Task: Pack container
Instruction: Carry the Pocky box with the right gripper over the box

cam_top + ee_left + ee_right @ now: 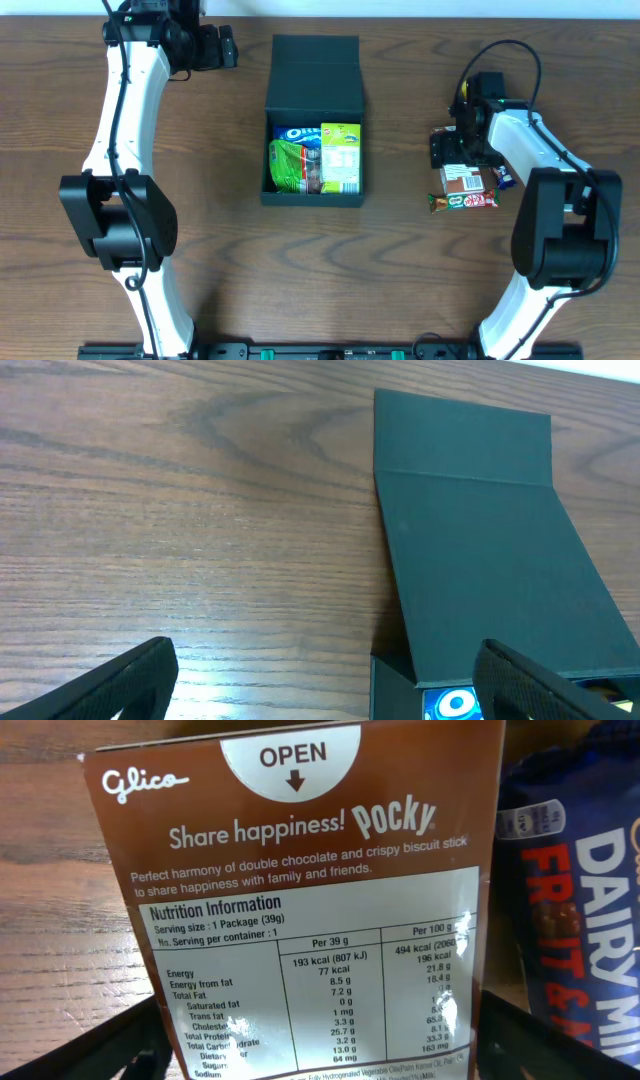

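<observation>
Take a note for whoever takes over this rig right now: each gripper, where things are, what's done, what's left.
Left gripper: open, empty, beside the container's flap.
Right gripper: closed on the sides of the Pocky box, which is tilted up off the table.
Container: mid-table, flap open.
Done: Oreo pack, green pack and yellow-green pack are inside.
Left: Pocky box, in the right gripper; KitKat and Dairy Milk bar, both on the table right of the container; then probably close the flap.
</observation>
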